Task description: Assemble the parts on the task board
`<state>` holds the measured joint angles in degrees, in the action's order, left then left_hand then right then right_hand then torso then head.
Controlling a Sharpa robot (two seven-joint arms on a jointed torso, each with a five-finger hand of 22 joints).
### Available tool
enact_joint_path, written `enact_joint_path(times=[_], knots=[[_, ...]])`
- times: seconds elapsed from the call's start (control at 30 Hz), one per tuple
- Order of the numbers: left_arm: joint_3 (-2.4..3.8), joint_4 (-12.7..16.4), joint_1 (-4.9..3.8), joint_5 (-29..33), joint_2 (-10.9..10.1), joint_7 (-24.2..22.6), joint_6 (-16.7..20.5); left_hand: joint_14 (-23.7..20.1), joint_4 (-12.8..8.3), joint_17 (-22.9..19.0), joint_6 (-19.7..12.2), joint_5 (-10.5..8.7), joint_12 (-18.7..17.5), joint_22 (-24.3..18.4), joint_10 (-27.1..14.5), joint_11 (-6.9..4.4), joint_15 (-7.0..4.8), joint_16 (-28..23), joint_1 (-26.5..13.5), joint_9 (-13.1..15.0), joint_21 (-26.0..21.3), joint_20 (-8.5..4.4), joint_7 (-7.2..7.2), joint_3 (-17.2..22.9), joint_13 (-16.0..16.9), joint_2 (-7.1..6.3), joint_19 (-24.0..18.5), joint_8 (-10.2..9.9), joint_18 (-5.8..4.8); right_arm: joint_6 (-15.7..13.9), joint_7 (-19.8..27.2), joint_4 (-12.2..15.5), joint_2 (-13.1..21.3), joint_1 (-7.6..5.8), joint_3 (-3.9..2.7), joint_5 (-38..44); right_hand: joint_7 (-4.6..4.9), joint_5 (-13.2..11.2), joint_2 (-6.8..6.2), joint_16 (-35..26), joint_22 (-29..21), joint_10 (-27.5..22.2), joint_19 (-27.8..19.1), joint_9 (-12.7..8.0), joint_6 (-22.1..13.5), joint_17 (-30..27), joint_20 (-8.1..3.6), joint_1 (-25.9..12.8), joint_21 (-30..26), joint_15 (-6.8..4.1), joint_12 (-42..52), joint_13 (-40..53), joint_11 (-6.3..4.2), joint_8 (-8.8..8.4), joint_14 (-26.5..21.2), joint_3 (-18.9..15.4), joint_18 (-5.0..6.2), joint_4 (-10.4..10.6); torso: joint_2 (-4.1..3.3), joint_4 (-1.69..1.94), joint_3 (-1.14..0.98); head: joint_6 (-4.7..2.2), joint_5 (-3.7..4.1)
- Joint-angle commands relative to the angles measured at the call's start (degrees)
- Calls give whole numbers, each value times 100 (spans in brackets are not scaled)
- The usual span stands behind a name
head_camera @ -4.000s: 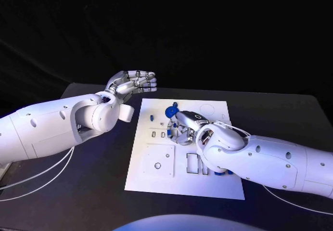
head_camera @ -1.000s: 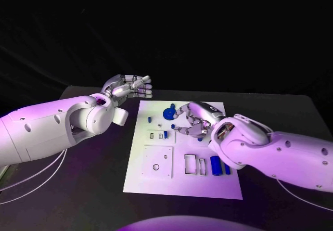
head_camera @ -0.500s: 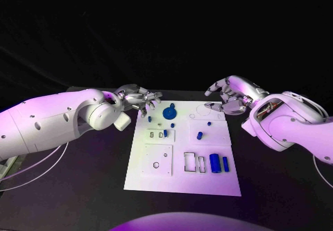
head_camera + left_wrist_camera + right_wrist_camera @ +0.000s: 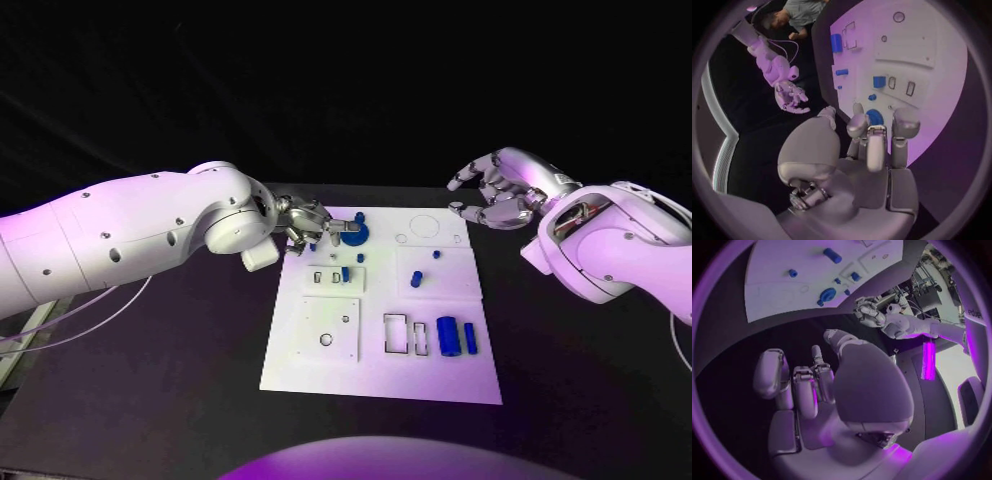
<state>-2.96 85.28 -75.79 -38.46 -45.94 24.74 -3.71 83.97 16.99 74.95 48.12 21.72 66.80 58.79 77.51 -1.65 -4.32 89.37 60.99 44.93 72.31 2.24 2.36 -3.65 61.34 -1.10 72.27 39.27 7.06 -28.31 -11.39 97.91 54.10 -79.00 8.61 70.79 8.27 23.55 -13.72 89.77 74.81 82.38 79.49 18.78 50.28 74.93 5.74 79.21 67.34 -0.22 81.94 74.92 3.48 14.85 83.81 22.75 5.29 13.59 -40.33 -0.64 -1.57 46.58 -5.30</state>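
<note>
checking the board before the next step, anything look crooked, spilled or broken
Nothing stands out. The task board lies flat on the black table, its blue parts sit on it, none spilled onto the table. The left hand reaches over its far left corner; the right hand hangs beyond its far right corner.

No legible text, label, brand, number or sign appears on the task board (image 4: 378,375), the parts or the arms. In the right wrist view, a few pale letters sit at the circle's rim at about 3 o'clock, too small to read.
</note>
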Motion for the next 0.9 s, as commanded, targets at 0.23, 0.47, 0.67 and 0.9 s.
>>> enact_joint_path(times=[0.23,0.47,0.67,0.9], knots=[[-95,-98,-101,-257,224,828,-666,591,-7,1455,-206,2210,443,149,31,-64,-71,34,-244,454,22,-84,-58,540,457,5,-13,386,-82,129,-72,-71,3,-4,0,-9,0,235,-116,23,14,-18,18,27,-46,1507,-40,8,-36,-41,-23,496,-6,32,619,130,1,5,5,13,6,40,9],[-147,-124,-129,-14,289,928,-739,572,-3,1390,-308,3506,386,183,-103,-59,-81,-3,-569,660,-25,-83,-57,1643,386,-365,-78,535,-84,127,-94,-114,-6,-5,0,-9,0,287,-130,23,18,-15,20,36,-40,1507,-40,-1,-37,-42,-21,499,-7,38,619,156,1,11,4,11,-1,64,5],[-178,-82,-139,116,289,892,-747,488,-9,1186,-587,5223,19,-10,-590,68,34,-118,-1578,824,-216,3,69,2243,-66,-458,-358,654,-50,128,-110,-155,-7,-5,1,-9,-2,373,-149,23,23,-17,23,47,-38,1507,-42,-5,-38,-44,-24,494,-10,44,619,199,1,13,-4,7,0,82,4],[-231,-104,-142,226,325,892,-732,464,-32,1170,-751,5204,25,-14,-767,76,55,-115,-1337,992,-270,41,77,2620,-161,-733,-475,883,-17,128,-126,-177,-1,-5,2,-17,-3,503,-175,23,30,-13,27,63,-38,1507,-45,-18,-40,-46,-22,497,-11,50,619,259,0,16,-10,3,-5,111,12]])
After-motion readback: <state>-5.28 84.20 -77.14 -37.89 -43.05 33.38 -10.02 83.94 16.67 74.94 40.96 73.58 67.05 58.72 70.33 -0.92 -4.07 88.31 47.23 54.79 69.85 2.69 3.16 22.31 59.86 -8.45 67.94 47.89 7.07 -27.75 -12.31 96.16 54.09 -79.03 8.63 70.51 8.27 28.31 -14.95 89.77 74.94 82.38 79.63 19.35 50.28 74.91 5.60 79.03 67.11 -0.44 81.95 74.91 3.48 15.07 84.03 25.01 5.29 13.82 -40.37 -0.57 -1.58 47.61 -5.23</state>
